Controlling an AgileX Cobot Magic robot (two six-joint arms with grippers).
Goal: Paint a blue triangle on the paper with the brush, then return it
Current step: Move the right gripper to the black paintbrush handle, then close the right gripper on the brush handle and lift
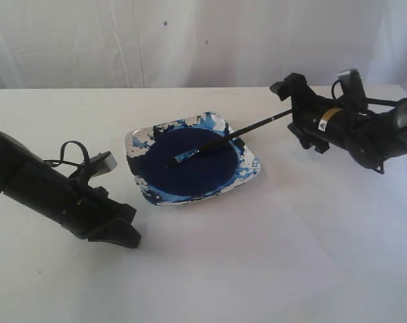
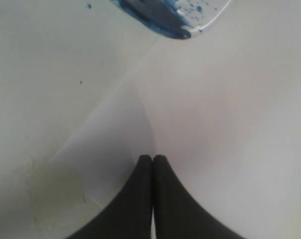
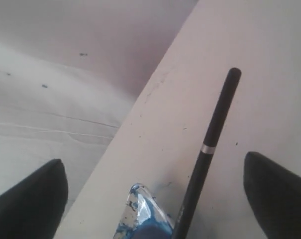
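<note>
The brush [image 1: 223,139] lies across the dish [image 1: 251,176], its tip in the dark blue paint and its black handle sticking out past the far right corner. My right gripper [image 1: 292,113] is open, one finger on each side of the handle's end and neither touching it. In the right wrist view the brush [image 3: 214,127] runs between the spread fingers of the right gripper [image 3: 151,162]. My left gripper [image 1: 131,237] rests shut and empty at the front left. In the left wrist view the left gripper [image 2: 153,157] is above the paper [image 2: 220,124]. No blue triangle shows.
The dish's paint-smeared rim [image 2: 210,22] lies beyond the left gripper, and the whole dish lies to the left of the right one. The table's far edge [image 3: 140,104] runs close behind the right gripper. A white curtain hangs at the back.
</note>
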